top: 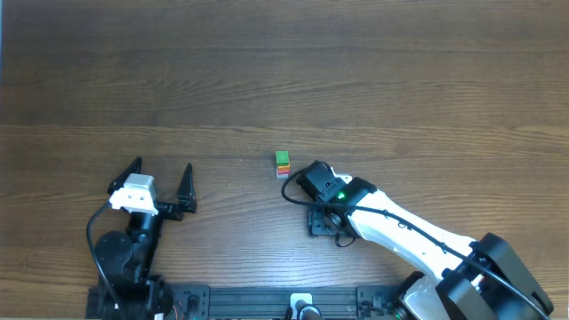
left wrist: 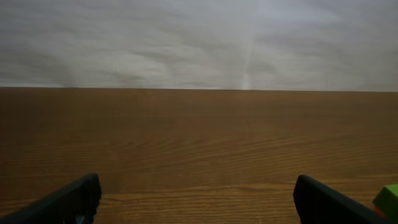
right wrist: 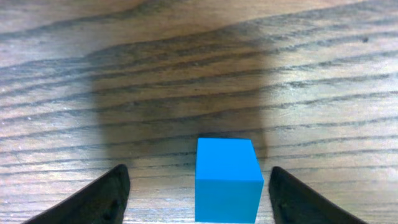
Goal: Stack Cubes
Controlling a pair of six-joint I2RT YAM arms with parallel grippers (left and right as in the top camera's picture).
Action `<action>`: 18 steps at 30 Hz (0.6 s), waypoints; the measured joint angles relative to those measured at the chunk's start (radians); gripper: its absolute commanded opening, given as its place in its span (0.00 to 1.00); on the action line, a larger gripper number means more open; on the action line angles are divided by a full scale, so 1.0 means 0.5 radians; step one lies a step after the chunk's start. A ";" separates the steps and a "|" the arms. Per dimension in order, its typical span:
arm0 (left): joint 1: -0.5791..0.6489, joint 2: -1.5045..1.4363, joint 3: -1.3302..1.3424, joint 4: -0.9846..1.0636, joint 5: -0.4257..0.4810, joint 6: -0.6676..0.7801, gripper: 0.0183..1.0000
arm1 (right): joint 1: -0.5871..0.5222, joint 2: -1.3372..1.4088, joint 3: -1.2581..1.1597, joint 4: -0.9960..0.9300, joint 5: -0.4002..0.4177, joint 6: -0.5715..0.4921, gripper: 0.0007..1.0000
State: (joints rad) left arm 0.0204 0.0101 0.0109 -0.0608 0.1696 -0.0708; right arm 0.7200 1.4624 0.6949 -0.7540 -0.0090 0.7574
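Observation:
A small stack of cubes, green on top of orange, stands on the wooden table near its middle. Just right of and nearer than the stack, my right gripper points down at the table. In the right wrist view it is open, with a blue cube resting on the wood between its fingers, closer to one finger and touching neither. My left gripper stands open and empty, well left of the stack. The green cube peeks in at the edge of the left wrist view.
The wooden table stretches wide and bare toward the far side. A pale wall rises beyond its far edge. Both arm bases sit along a black rail at the near edge.

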 measured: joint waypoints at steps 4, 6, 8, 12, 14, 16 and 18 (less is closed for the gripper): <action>0.000 0.000 0.000 0.000 0.000 0.000 1.00 | -0.002 0.000 -0.004 0.001 0.000 -0.002 0.55; 0.000 0.000 0.000 0.000 0.000 0.000 1.00 | -0.002 0.000 -0.007 0.001 -0.001 -0.003 0.52; 0.000 0.000 0.000 0.000 0.000 0.000 1.00 | -0.002 0.000 -0.014 0.001 0.000 -0.005 0.50; 0.000 0.000 0.000 0.000 0.000 0.000 1.00 | -0.002 0.000 -0.027 0.000 0.001 -0.003 0.44; 0.000 0.000 0.000 0.000 0.000 0.000 1.00 | -0.002 0.000 -0.027 0.001 0.002 -0.003 0.42; 0.000 0.000 0.000 0.000 0.000 0.000 1.00 | -0.002 0.000 -0.027 0.001 0.008 -0.004 0.36; 0.000 0.000 0.000 0.000 0.000 0.000 1.00 | -0.002 0.000 -0.027 0.001 0.008 -0.002 0.30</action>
State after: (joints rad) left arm 0.0204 0.0101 0.0109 -0.0608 0.1696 -0.0708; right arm 0.7193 1.4624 0.6811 -0.7536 -0.0048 0.7567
